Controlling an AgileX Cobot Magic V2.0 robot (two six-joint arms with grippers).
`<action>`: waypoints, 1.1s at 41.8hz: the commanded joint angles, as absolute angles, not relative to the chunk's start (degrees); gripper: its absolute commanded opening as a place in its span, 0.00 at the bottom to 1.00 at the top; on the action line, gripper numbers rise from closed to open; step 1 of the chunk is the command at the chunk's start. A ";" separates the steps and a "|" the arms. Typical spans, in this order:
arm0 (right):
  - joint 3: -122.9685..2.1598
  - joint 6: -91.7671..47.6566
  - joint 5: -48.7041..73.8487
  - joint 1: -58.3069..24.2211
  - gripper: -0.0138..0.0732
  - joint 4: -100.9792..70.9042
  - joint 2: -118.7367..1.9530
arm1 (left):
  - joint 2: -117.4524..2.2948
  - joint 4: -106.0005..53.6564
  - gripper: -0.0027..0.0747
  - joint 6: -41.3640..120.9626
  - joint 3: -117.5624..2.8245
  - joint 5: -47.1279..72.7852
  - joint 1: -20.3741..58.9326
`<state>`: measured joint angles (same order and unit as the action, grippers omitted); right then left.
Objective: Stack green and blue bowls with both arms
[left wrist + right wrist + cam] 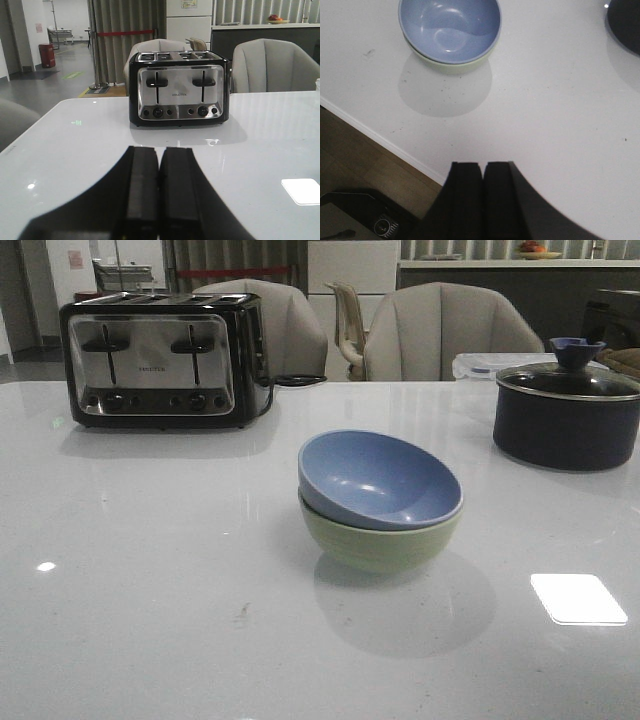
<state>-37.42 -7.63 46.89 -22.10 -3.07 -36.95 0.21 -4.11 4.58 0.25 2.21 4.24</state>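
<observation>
Room: a dim office-like space with grey padded chairs behind a glossy white desk; curtains and a red barrier strap show far back in the left wrist view.
Left claw: clenched on nothing, its two dark fingers pressed side by side with only a thin seam between them; it hangs above bare desk, pointed toward the toaster, and is not seen in the front view.
Right claw: likewise clenched and empty, fingers flush together; it sits over the desk's near edge, with brown floor visible below that edge, and is well apart from the bowls.
Blue bowl: nested inside the green one near the middle of the desk, tilted a little so its rim rides higher on the side toward the toaster; the right wrist view shows its inside clean and shiny.
Green bowl: stands on the desk beneath the blue one, only its pale outer wall and a sliver of rim showing.
Toaster: black and chrome, four slots, two levers and a row of knobs, at the far left of the desk; its cord trails off to the right.
Pot: dark, with a glass lid and a blue knob, at the far right, well apart from the bowls.
Reflections: a bright white rectangle of light lies on the desk, right of the bowls.
</observation>
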 commanded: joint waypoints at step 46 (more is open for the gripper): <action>1.54 -6.43 0.69 -1.03 0.20 -2.54 1.76 | 1.42 -4.03 0.17 4.03 1.47 -2.46 4.11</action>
